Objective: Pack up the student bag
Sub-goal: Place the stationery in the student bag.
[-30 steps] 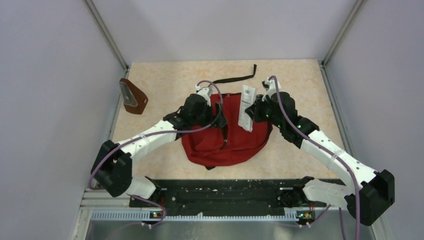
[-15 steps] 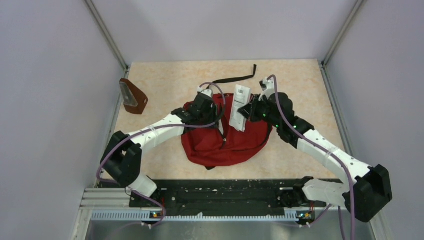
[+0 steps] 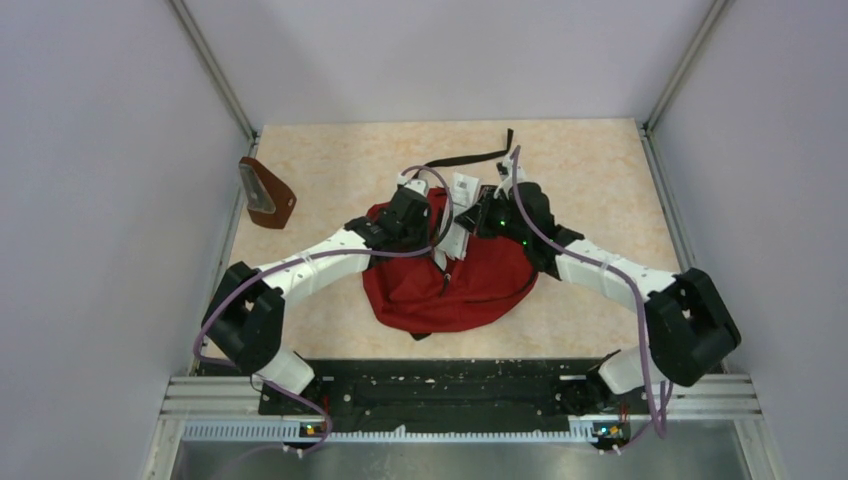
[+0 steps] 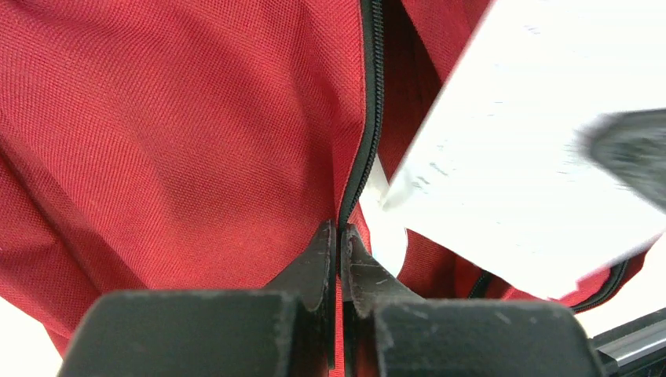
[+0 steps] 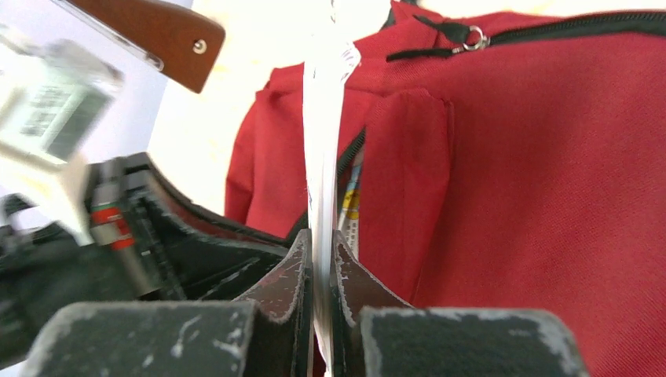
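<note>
Loading step — pinching student bag (image 4: 157, 118) rim with left hand (image 4: 339, 236), gripping white packet (image 5: 323, 133) with right hand (image 5: 322, 239); next, likely sliding it inside.

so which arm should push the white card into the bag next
Right. The right hand is shut on the white card, edge-on at the student bag's open zipper. The left hand pinches the zipper edge, likely holding it open.

A brown wedge-shaped pouch (image 3: 266, 193) sits at the left edge of the mottled beige surface (image 3: 600, 170), just beside the grey wall (image 3: 100, 200). A pale panel shows on its left side.
</note>
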Robot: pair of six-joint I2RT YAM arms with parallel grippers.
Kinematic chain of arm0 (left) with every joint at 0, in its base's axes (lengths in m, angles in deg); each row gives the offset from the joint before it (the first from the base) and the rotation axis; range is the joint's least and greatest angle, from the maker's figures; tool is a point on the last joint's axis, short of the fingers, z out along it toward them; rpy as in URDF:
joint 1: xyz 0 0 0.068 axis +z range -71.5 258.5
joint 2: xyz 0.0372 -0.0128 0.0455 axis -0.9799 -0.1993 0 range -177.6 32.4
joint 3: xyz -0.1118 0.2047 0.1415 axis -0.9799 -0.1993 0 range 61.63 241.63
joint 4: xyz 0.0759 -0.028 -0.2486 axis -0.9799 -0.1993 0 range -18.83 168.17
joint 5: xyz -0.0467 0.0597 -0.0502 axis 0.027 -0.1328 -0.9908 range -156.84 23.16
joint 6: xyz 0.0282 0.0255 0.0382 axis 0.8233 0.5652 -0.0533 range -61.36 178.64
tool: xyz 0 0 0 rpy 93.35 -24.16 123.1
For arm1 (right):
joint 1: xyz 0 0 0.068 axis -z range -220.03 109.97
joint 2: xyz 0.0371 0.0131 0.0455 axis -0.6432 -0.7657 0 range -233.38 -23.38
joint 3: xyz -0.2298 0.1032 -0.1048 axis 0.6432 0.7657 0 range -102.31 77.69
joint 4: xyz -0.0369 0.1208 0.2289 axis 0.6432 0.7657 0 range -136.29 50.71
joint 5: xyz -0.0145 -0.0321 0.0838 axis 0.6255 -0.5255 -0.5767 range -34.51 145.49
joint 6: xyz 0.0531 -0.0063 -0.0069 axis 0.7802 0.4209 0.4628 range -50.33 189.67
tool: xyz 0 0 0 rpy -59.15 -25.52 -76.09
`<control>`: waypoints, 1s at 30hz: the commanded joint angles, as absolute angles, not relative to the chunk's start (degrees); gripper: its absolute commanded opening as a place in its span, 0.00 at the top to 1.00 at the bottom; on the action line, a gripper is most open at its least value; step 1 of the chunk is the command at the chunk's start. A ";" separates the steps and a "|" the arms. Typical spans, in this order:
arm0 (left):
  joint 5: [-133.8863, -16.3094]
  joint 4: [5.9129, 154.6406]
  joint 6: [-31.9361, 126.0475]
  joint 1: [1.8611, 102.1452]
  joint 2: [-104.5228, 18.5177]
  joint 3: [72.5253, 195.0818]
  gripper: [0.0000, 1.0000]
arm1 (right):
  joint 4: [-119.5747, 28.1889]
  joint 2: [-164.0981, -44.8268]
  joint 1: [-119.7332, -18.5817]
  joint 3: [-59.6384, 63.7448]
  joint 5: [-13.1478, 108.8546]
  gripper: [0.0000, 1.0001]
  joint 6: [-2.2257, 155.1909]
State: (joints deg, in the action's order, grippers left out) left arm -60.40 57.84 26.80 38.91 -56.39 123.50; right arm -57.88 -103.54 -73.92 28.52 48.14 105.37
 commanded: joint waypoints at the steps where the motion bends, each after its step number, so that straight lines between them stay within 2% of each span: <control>1: -59.55 61.60 26.43 39.04 -53.95 123.64 1.00 | -64.15 -108.11 -73.29 27.48 45.48 1.00 108.58; 10: -60.72 65.59 26.95 39.04 -52.77 123.25 1.00 | -63.84 -110.12 -73.43 33.76 37.63 1.00 113.45; 22: -61.60 67.54 28.35 39.04 -53.03 123.44 1.00 | -58.12 -118.11 -73.43 29.60 28.48 1.00 113.78; 30: -53.99 65.75 27.80 39.04 -52.94 124.22 1.00 | -57.11 -118.77 -73.60 31.15 28.12 1.00 113.92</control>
